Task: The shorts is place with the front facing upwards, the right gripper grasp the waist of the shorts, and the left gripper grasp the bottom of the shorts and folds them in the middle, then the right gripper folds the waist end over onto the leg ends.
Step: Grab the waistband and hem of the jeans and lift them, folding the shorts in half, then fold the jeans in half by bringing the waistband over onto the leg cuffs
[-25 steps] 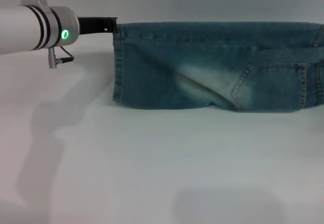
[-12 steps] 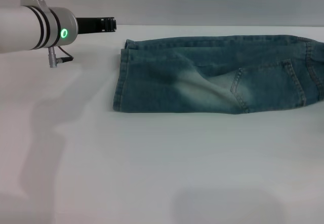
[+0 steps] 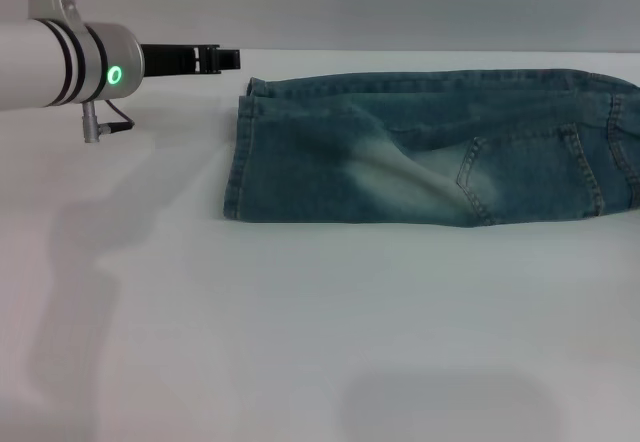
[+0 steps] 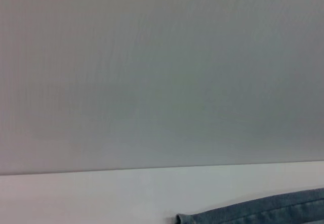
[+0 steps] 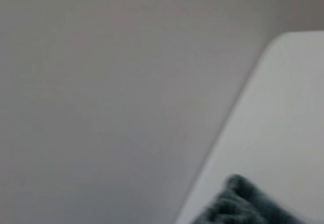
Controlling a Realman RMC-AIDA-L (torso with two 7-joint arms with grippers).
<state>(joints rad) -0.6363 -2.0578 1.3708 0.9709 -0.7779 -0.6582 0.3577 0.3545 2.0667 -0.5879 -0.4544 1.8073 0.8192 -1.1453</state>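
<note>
Currently:
- shorts [image 3: 430, 147] lie flat on the white table [image 3: 300, 342], already folded lengthwise into a long band running left to right along the far side, back pocket stitching and a pale faded patch facing up.
- leg ends [image 3: 238, 157] are at the band's left end, stacked, hem edge straight; the top far corner is slightly curled.
- waist end runs off the right edge of the head view, so its exact lie can't be told there; right wrist view shows only a ruffled dark-blue bit of fabric [image 5: 238, 203] on the table edge.
- left gripper [image 3: 225, 59] hovers just beside the far-left corner of the hems, apart from the cloth, holding nothing; whether its prongs are spread or closed, can't tell from this side-on angle.
- left wrist view catches only the denim edge [image 4: 253, 215] on the table.
- right gripper: not visible in any view.
</note>
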